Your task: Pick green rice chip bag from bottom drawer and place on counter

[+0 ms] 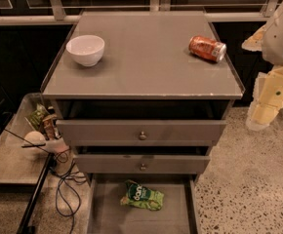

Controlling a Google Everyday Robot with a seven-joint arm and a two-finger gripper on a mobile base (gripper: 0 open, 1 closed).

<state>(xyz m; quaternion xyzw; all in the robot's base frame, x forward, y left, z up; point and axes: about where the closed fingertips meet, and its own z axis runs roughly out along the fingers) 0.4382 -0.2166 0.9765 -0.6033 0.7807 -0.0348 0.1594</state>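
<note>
The green rice chip bag [142, 196] lies crinkled in the open bottom drawer [102, 213], near its back, with its dark-green round logo facing up. The counter [144, 57] is the grey top of the cabinet above it. My gripper [264, 112] hangs at the right edge of the view, beside the cabinet's right side and higher than the top drawer. It is well above and to the right of the bag, and holds nothing that I can see.
A white bowl [85, 49] stands at the counter's left. An orange soda can [207, 48] lies on its side at the right. Two knobbed drawers [142, 135] sit above the bottom one. A low glass side table [14, 155] with clutter and cables [63, 189] is at the left.
</note>
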